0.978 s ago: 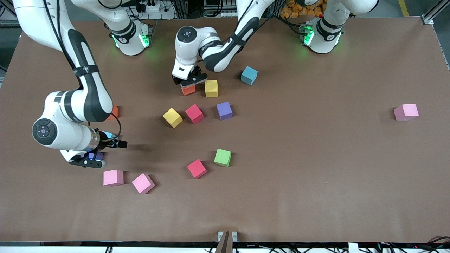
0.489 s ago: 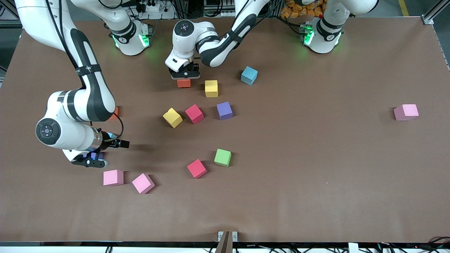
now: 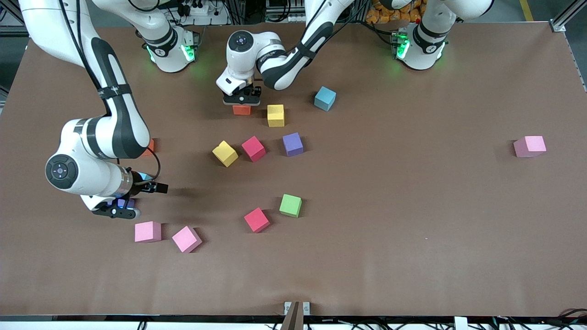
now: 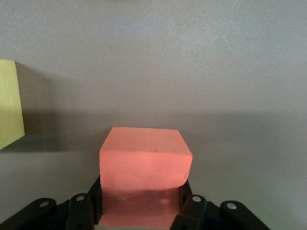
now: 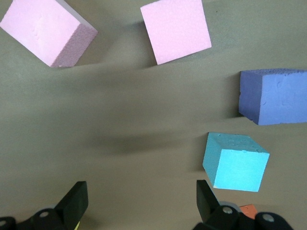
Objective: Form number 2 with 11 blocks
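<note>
Beside the yellow block, left end effector grips an orange block for placement; right end effector waits open over the bench.

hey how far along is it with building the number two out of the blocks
Barely started. Done: nothing; no blocks touch to form rows, and the pink pair, green block and the rest lie scattered. In hand: the left gripper is shut on an orange block beside a yellow block. The right gripper hangs open by the pink pair, holding nothing. Left: laying out the whole digit.
</note>
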Controlling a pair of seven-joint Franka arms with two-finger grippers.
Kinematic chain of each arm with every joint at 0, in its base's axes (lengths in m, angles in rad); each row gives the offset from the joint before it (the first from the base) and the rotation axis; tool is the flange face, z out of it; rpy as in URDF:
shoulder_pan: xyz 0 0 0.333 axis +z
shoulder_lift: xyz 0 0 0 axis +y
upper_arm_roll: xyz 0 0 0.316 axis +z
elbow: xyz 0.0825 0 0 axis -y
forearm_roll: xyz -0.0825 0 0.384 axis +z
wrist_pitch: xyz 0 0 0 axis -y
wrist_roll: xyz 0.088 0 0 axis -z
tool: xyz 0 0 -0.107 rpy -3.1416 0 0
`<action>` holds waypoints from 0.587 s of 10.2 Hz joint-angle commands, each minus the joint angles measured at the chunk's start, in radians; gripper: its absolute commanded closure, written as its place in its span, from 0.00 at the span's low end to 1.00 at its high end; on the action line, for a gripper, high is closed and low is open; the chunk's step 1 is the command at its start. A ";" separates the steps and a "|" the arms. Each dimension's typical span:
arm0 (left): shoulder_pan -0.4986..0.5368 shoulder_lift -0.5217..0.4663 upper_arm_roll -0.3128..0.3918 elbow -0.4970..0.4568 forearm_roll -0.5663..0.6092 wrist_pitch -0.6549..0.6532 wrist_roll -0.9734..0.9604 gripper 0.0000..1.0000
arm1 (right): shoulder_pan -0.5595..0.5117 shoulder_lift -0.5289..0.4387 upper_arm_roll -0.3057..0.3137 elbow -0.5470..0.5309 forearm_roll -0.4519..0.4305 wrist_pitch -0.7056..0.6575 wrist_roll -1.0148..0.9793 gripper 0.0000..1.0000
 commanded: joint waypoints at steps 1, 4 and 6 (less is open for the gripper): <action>0.000 0.019 0.006 0.034 -0.045 -0.007 -0.008 0.96 | 0.004 0.001 -0.001 -0.003 0.009 0.006 0.014 0.00; -0.003 0.036 0.008 0.036 -0.043 -0.006 -0.010 0.53 | 0.004 0.009 -0.001 -0.002 0.009 0.015 0.014 0.00; -0.005 0.036 0.008 0.034 -0.043 -0.003 -0.011 0.19 | 0.004 0.009 0.001 -0.002 0.009 0.015 0.014 0.00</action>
